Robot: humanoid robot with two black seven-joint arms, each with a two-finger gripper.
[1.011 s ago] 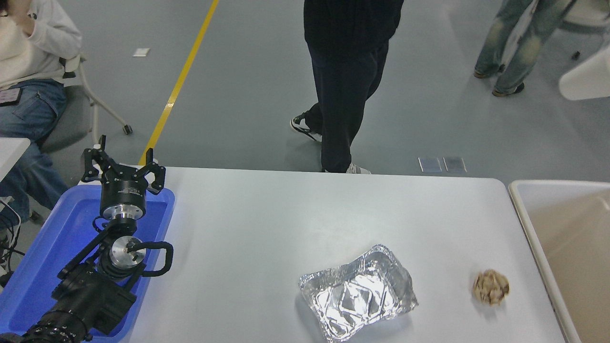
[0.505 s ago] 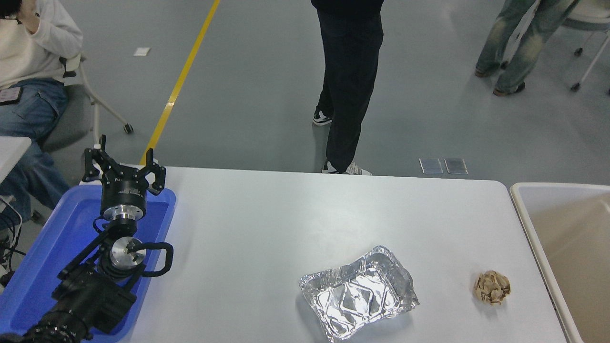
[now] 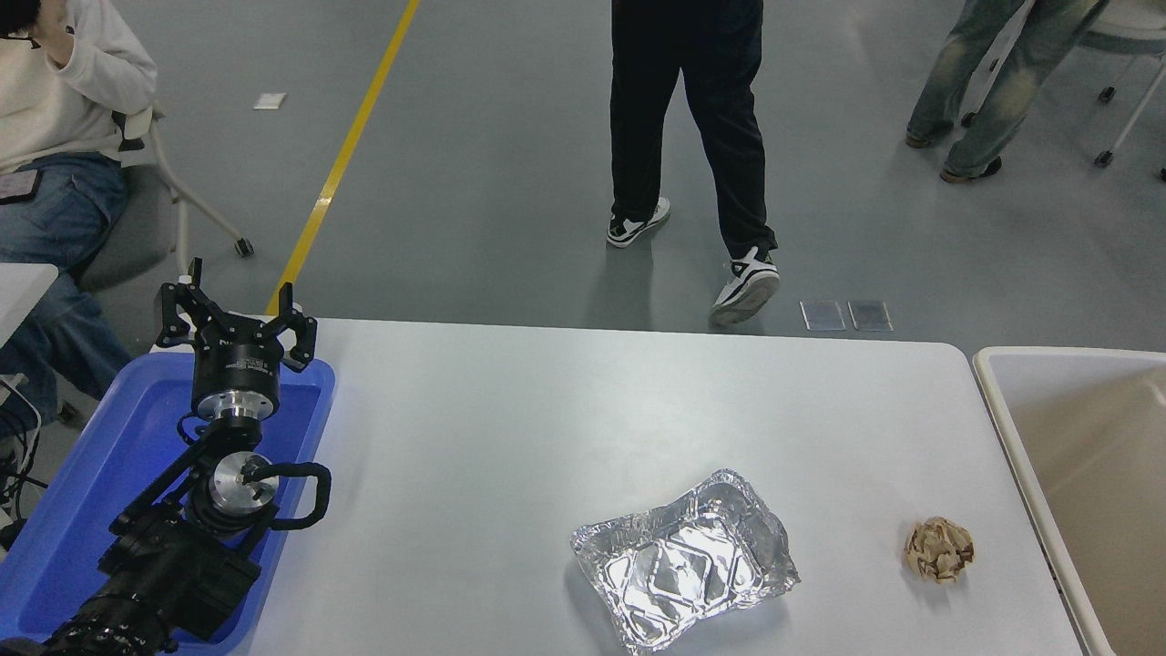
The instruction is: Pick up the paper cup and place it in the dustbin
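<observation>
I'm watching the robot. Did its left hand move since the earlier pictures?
No. The left hand hangs over the far end of the blue tray, in the same spot against the tray's rim and the table edge as before.

Crinkled shiny foil tray, crumpled brown paper ball

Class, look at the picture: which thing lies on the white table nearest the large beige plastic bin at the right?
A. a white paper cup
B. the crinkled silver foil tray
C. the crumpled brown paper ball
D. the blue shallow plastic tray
C: the crumpled brown paper ball lies just left of the large beige plastic bin, with the crinkled silver foil tray farther left; no cup is visible.
</observation>
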